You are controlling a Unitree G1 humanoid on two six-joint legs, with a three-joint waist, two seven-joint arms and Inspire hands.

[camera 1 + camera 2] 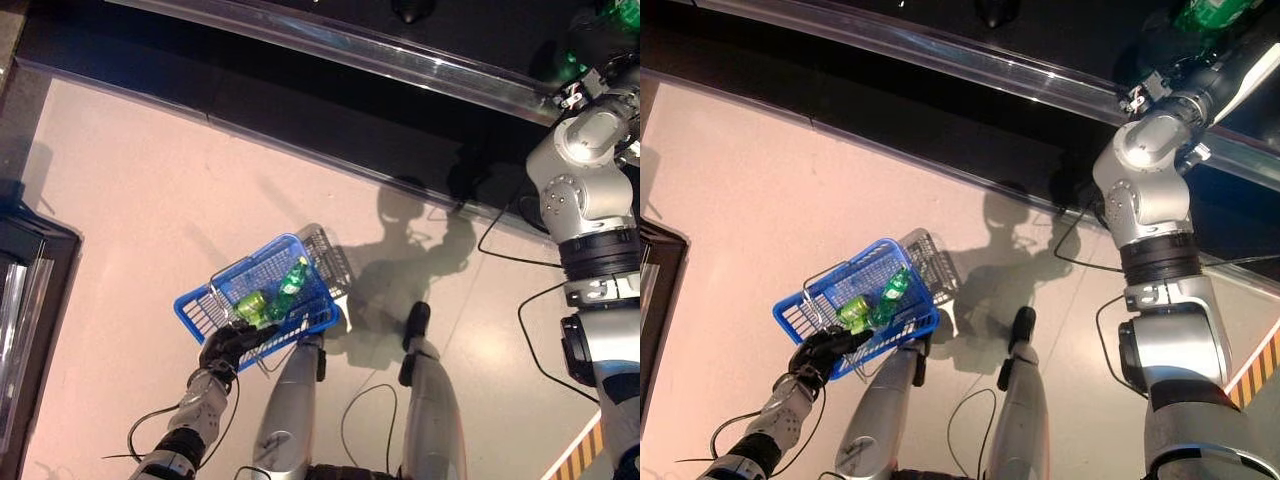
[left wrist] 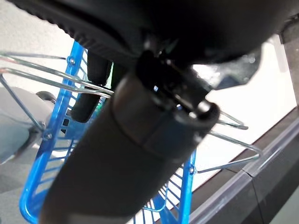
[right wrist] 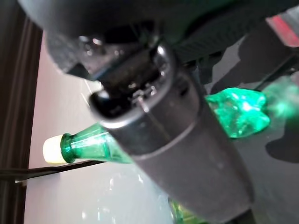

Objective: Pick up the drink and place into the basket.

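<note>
My left hand [image 1: 225, 348] is shut on the thin wire handles [image 2: 46, 79] of the blue basket [image 1: 185, 305] and holds it off the floor at the lower left. A green bottle [image 1: 290, 280] and a green drink [image 1: 252, 305] lie in the basket. My right arm reaches up into the dark shelf at the top right. There my right hand [image 1: 1212, 75] is open at a green bottle [image 3: 93, 140] with a pale cap. My thumb [image 3: 187, 140] crosses the bottle's middle. The bottle also shows in the right eye view [image 1: 1210, 12].
A dark shelf unit with a metal rail [image 1: 350, 45] runs across the top. A dark cabinet [image 1: 30, 300] stands at the left edge. Yellow-black striped tape [image 1: 580, 455] marks the floor at the lower right. Another green drink [image 3: 182, 217] lies near my right hand.
</note>
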